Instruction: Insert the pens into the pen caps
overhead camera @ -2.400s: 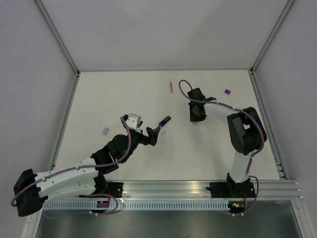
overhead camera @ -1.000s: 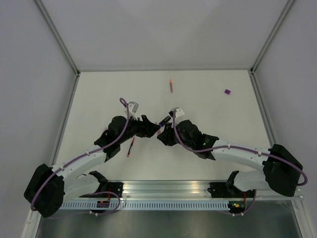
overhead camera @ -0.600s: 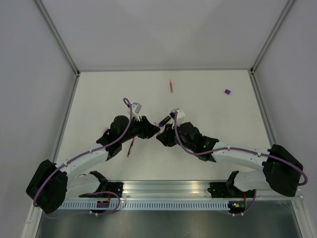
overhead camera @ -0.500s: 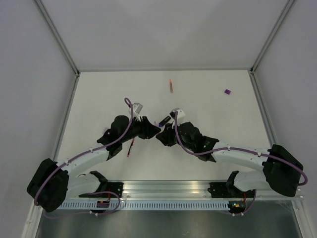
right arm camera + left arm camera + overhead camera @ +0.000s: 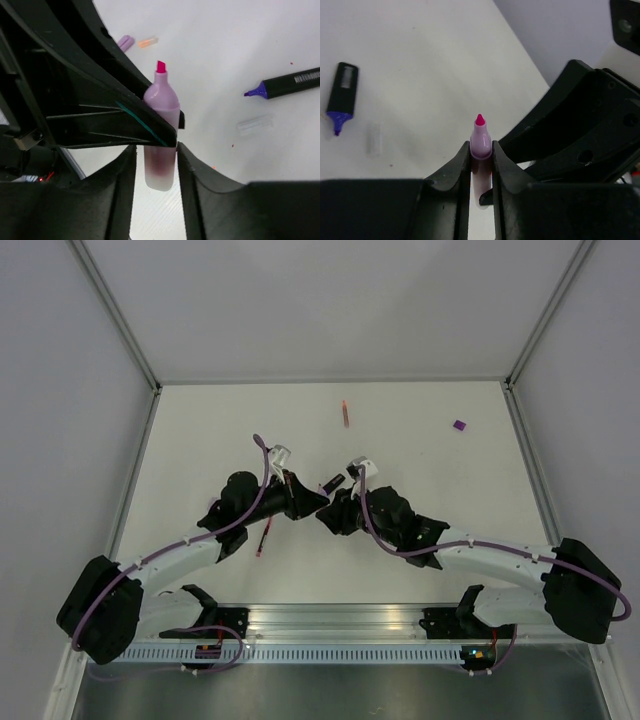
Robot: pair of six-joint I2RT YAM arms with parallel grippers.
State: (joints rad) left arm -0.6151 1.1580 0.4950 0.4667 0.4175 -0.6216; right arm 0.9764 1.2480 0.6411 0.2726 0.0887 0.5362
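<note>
The lilac pen [image 5: 481, 141] looks light, stiff and slick; grip mid-barrel. Only the left hand [image 5: 481, 147] clamps it.

The right arm [image 5: 490, 550], folded up at the right side of the table [image 5: 430, 470] earlier, has been raised and stretched out toward the centre, and the left arm [image 5: 180, 555] has been moved slightly to meet it. The left tool [image 5: 481, 150], wide a second ago, has been closed on the pale pink-lilac pen [image 5: 480, 139], whose lower end is flanked by the right tool [image 5: 156, 155]. The red pen [image 5: 264, 537], once covered by the left arm, has been uncovered.
</note>
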